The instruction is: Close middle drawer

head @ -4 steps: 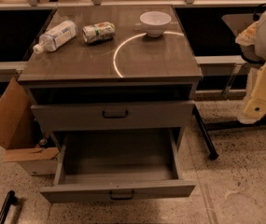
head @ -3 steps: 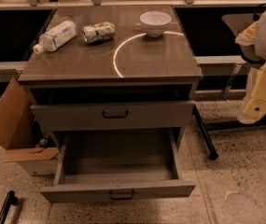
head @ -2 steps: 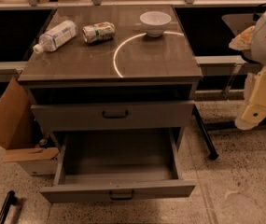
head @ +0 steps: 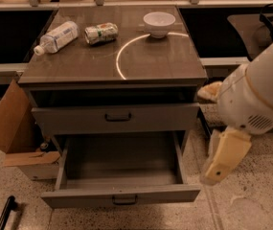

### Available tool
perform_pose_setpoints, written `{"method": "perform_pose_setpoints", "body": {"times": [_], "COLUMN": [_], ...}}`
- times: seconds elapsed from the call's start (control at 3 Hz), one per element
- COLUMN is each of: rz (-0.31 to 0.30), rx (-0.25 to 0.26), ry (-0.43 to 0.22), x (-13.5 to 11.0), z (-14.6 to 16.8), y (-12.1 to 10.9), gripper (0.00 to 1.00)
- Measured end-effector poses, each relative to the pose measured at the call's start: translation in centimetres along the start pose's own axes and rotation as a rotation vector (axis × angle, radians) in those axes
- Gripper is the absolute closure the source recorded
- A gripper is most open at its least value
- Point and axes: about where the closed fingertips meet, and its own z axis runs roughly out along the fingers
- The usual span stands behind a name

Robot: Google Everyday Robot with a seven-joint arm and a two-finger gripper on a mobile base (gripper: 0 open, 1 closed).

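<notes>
The middle drawer [head: 120,194] is pulled far out of the grey cabinet [head: 112,63]. It has a low flat front with a small dark handle [head: 125,201], and its inside looks empty. Above it, the taller-fronted drawer [head: 116,118] is slightly open. The lowest drawer is hidden under the middle one. My white arm [head: 258,92] comes in from the right. My cream-coloured gripper [head: 223,158] hangs down just right of the middle drawer's right side, well above it and apart from it.
On the cabinet top lie a plastic bottle [head: 57,36] and a crushed can [head: 101,33], and a white bowl [head: 159,23] stands at the back. An open cardboard box [head: 12,128] sits left of the cabinet. A black bar [head: 4,213] lies on the speckled floor at the front left.
My arm and gripper have moved left and down, from beside the cabinet top to above and right of the open middle drawer. The drawers and the things on top have not moved.
</notes>
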Motion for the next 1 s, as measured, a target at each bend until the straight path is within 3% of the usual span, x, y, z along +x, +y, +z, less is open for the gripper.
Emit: {"method": "perform_pose_setpoints", "body": {"times": [0.33,0.67,1.0], "rz": [0.019,0.019,0.02], "rx": [-0.061,-0.061,-0.092], "ry": [0.027,0.027,0.02], "x": [1.5,1.5,2.2], "z": [2.6,2.6,5.1], "y": [1.9,1.9,2.1], "gripper": [0.0,0.0,0.0]}}
